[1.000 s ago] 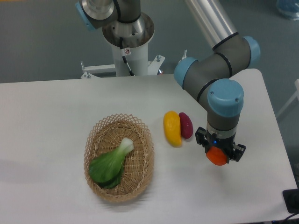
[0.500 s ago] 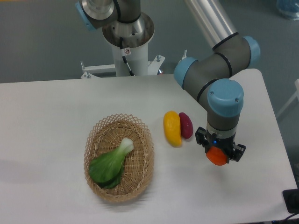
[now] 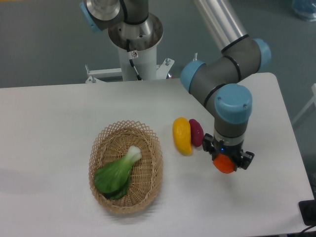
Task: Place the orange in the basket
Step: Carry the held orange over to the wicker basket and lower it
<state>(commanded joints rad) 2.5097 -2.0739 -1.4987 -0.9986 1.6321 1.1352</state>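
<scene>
Orange, small, round and bright [image 3: 224, 165], sits between the two black fingers of the tool [image 3: 225, 162], which are closed against its sides; whether it is lifted clear of the white worktop [image 3: 49, 128] or resting on it cannot be told from this view. It hangs at the right side of the worktop, well apart from the oval tan woven wicker basket [image 3: 154, 168], so the grasp looks done, while the carry across and the release into the basket are left.

Just left of the tool lie a dark magenta oblong fruit [image 3: 196, 132] and an elongated yellow fruit [image 3: 181, 135], touching each other, between the tool and the basket; the carry would likely need to pass over or around them. Inside the basket lies a green leafy vegetable with a pale stalk [image 3: 118, 173].

The worktop is smooth and plain. Behind it stands the arm's grey and white pedestal [image 3: 136, 44] on a dull grey-green floor [image 3: 39, 44].
</scene>
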